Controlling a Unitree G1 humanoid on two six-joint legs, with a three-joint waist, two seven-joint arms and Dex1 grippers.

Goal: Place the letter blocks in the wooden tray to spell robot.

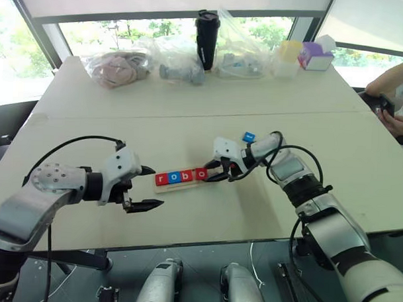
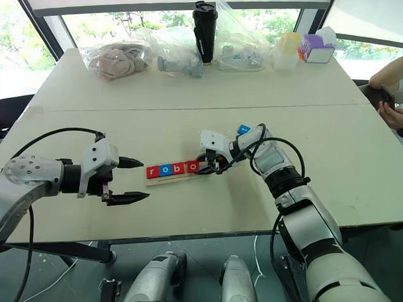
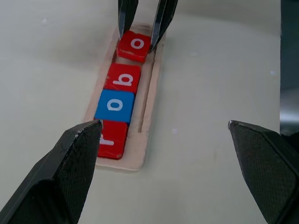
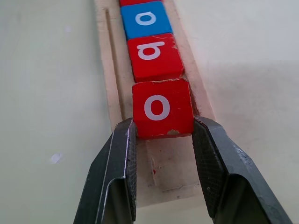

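Note:
The wooden tray (image 1: pixel 182 186) lies mid-table and holds a red "r" (image 1: pixel 162 179), a blue "o" (image 1: pixel 175 177) and a red "b" (image 1: pixel 187 176) in a row. My right gripper (image 1: pixel 210 174) is shut on a red "o" block (image 4: pixel 162 108), which it holds in the tray's slot just after the "b". A loose blue block (image 1: pixel 248 136) lies on the table behind my right wrist; its letter is unreadable. Just left of the tray, my left gripper (image 1: pixel 157 186) hovers open and holds nothing.
A black tumbler (image 1: pixel 207 38), plastic bags (image 1: pixel 118 67) of items and a purple tissue box (image 1: pixel 315 57) stand along the far edge. A person's arm (image 1: pixel 392 98) reaches in at the right edge. Bare tabletop surrounds the tray.

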